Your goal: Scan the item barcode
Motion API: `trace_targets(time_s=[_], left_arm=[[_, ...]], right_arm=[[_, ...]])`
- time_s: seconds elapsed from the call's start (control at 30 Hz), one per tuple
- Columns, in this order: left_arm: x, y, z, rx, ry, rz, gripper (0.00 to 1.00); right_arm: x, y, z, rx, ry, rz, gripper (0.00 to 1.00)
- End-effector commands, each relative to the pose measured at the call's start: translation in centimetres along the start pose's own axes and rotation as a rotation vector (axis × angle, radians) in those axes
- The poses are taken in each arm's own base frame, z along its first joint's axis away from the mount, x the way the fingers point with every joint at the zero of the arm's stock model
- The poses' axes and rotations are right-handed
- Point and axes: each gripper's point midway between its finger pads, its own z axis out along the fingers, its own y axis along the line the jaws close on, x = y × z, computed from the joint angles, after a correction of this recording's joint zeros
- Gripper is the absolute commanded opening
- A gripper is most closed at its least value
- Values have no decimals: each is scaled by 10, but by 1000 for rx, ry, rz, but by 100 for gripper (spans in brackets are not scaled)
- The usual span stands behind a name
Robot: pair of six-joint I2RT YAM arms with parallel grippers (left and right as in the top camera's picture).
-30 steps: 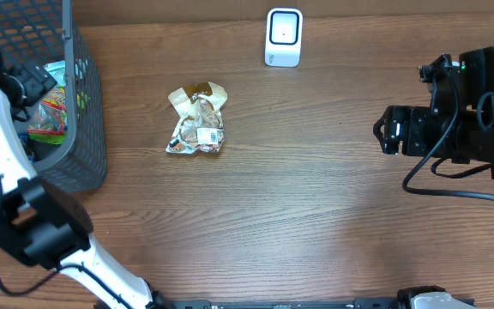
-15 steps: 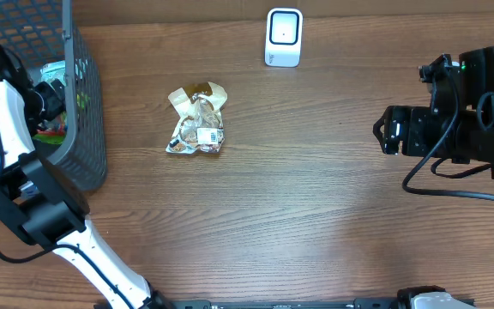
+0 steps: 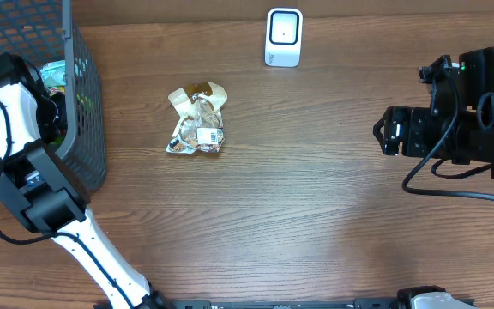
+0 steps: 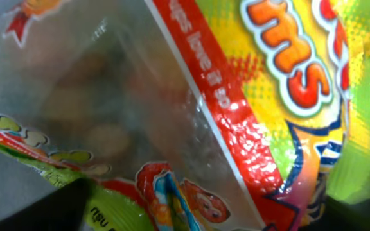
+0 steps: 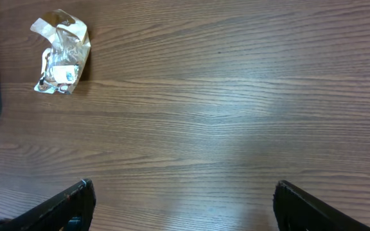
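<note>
- The snack bag (image 4: 236,109) fills my left wrist view. It is printed yellow and green with a red band and orange letters, and its clear window shows pale pieces inside.
- It lies straight under my left gripper (image 4: 204,210), inside the plastic basket (image 3: 88,129). From overhead only a green corner of it (image 3: 54,72) shows past my arm.
- My left fingers (image 4: 50,208) show as dark shapes at the two bottom corners of that view. They stand wide apart with the bag between them, and I cannot tell whether they touch it.
- My left arm (image 3: 11,103) bends over the basket's rim, with the wrist down inside.
- Outside the basket, to my left arm's right, a crumpled clear snack packet (image 3: 198,120) lies on the wooden table (image 3: 316,215). A white label faces up on it.
- Beyond the packet, near the far edge, the white scanner (image 3: 283,37) stands upright.
- My right gripper (image 5: 182,205) hangs over bare wood at the table's right side, well apart from everything, with its jaws spread and nothing between them.
- From that wrist the packet (image 5: 60,54) sits at the upper left, with the basket's corner just past it.
</note>
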Motion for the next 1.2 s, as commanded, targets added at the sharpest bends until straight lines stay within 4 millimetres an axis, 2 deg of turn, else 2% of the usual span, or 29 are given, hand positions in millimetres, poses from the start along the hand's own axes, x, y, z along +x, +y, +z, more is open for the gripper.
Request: trace_targets(time_s=[0.0, 0.03, 0.1, 0.17, 0.37, 0.47, 0.63, 0.9, 0.97, 1.03, 1.1, 1.17], left_arm=[[9, -2, 28, -14, 49, 32, 64], [9, -2, 29, -14, 51, 32, 49], [11, -2, 32, -16, 56, 29, 8], [10, -3, 32, -15, 54, 17, 4], [7, -4, 23, -8, 45, 6, 4], [3, -10, 8, 18, 36, 0, 4], [-14, -19, -44, 59, -40, -1, 4], [-32, -24, -149, 87, -232, 9, 4], [-39, -21, -166, 68, -292, 7, 4], [-49, -13, -173, 22, -346, 1, 4], [-55, -10, -169, 2, -360, 1, 28], [-59, -9, -156, -12, -351, 8, 55]], right_arm=[[0, -1, 1, -1, 6, 8, 89], [0, -1, 1, -1, 5, 8, 89], [0, -1, 1, -1, 5, 8, 89], [0, -1, 1, -1, 6, 8, 89], [0, -1, 1, -1, 5, 8, 89], [0, -1, 1, -1, 4, 8, 89], [0, -1, 1, -1, 3, 8, 89], [-1, -1, 1, -2, 2, 7, 89], [-1, -1, 1, -2, 2, 7, 89], [0, -1, 1, -2, 3, 7, 89], [0, -1, 1, -1, 3, 8, 89], [-1, -1, 1, -2, 2, 7, 89]])
